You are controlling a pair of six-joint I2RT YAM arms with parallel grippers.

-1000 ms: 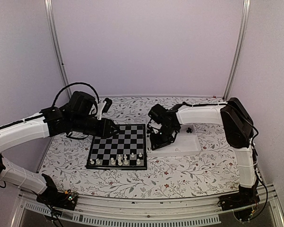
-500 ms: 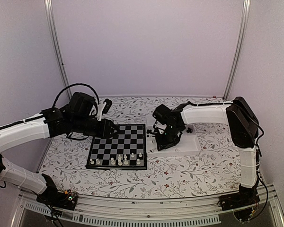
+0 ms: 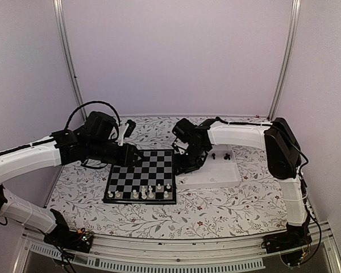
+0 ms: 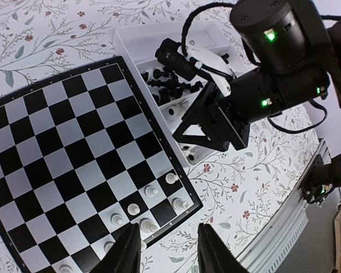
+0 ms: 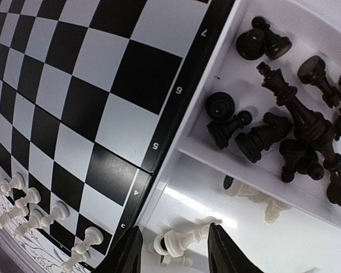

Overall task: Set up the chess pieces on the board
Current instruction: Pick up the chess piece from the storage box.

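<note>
The board (image 3: 141,170) lies mid-table with several white chess pieces (image 3: 142,192) standing on its near rows; they also show in the left wrist view (image 4: 150,190). My right gripper (image 3: 186,164) is low in the white tray's near compartment, next to the board. Its jaws (image 5: 173,250) are open on either side of a white piece (image 5: 184,242) that lies on its side, not gripped. Several black pieces (image 5: 284,125) lie in the far compartment. My left gripper (image 3: 135,154) hovers above the board's far left part, open and empty (image 4: 169,256).
The white two-compartment tray (image 3: 223,174) sits against the board's right edge. A few more white pieces (image 5: 256,199) lie by its divider wall. The table has a floral cloth (image 3: 216,210). Frame posts and pale walls stand behind.
My right gripper has shifted left within the tray, towards the board's edge. My left arm has barely moved.
</note>
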